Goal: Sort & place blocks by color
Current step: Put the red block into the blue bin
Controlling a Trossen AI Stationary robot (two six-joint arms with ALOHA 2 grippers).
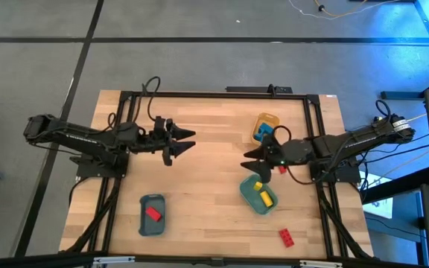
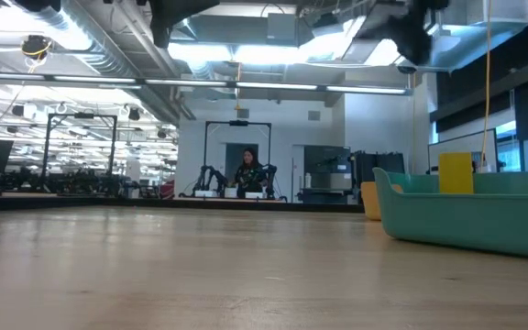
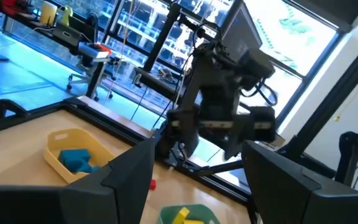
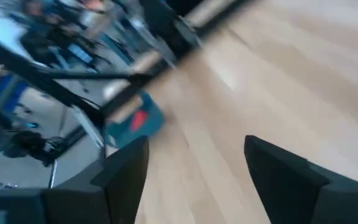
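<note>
Both grippers hover above the table's middle with nothing between their fingers. My left gripper (image 1: pixel 191 140) is open and points toward the right edge. Facing it, my right gripper (image 1: pixel 249 164) is also open. A blue block (image 1: pixel 261 132) lies in the yellow tray (image 1: pixel 268 118) at the far right. Yellow blocks (image 1: pixel 262 195) lie in the teal tray (image 1: pixel 253 201), just nearer than my right gripper. A red block (image 1: pixel 153 214) lies in the slate-blue tray (image 1: pixel 153 225) at the near left. One red block (image 1: pixel 286 237) lies loose on the table, and another (image 1: pixel 281 170) lies by my right arm.
A dark metal frame (image 1: pixel 125 97) runs around the wooden tabletop. Bare wood lies between the two grippers and across the table's middle (image 1: pixel 214 186). In the low view the teal tray (image 2: pixel 466 220) stands at the right with a yellow block (image 2: pixel 456 172) upright in it.
</note>
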